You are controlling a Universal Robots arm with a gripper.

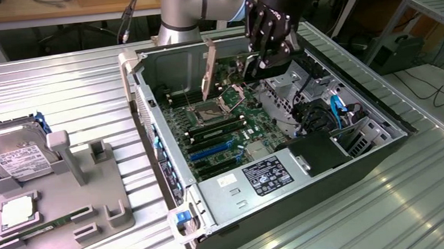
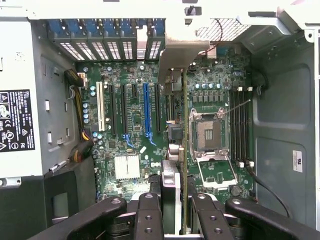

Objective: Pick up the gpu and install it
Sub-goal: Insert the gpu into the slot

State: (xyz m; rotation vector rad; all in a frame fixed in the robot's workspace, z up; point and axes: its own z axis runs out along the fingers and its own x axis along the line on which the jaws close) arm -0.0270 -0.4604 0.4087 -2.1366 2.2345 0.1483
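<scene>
One grey tray (image 1: pixel 96 194) is recorded nearest, at the exterior view's left, on the ribbed metal table (image 1: pixel 349 220); a hard drive (image 1: pixel 14 158) is kept at its far corner. Just beside the tray is one open case (image 1: pixel 211 208), laid on its side, with a power supply (image 1: pixel 267 176) fitted at the near end. Beyond that the motherboard (image 1: pixel 222 136) is exposed, and its CPU socket (image 1: pixel 205 111) is seen further back. Over the board's far part the gripper (image 1: pixel 263 65) is hung, clenched on the gpu (image 1: pixel 210 65) — the card is held upright on edge, its silvery bracket turned to the case's rear wall and raised past the rim. From the wrist the gpu is seen edge-on between the fingers (image 2: pixel 150 210), lined up between the blue slot (image 2: pixel 146 112) and the socket. Whether the board is touched cannot be told. Furthest back — the arm (image 1: pixel 182 12).
</scene>
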